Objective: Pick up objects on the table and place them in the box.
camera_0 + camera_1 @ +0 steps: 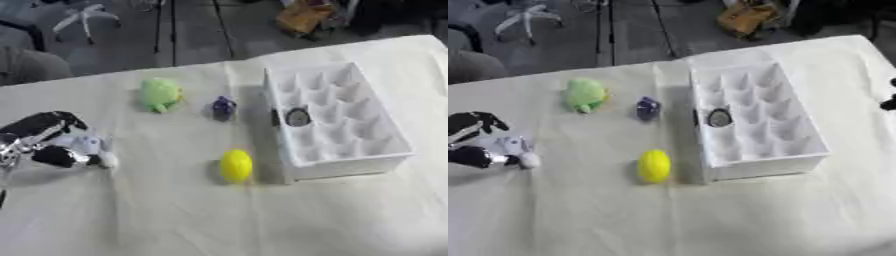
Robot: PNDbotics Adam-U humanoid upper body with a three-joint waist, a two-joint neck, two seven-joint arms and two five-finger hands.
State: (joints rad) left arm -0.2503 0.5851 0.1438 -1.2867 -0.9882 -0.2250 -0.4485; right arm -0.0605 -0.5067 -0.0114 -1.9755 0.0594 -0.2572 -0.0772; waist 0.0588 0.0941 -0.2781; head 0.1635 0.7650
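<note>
left eye view shows the left hand (48, 145) at the desk's (175, 215) left edge, fingers open round a small white object (92, 147). green toy (159, 94), purple object (224, 107) and yellow egg (235, 165) lie left of the white box (350, 165), which holds a grey object (298, 117). right hand's (890, 102) fingers: cannot tell.

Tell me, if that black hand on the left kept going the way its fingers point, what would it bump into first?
Probably the yellow egg-shaped object. The left hand, open around a small white thing, points right across the cloth; depth is hard to judge, so it might pass just behind it toward the white box.
</note>
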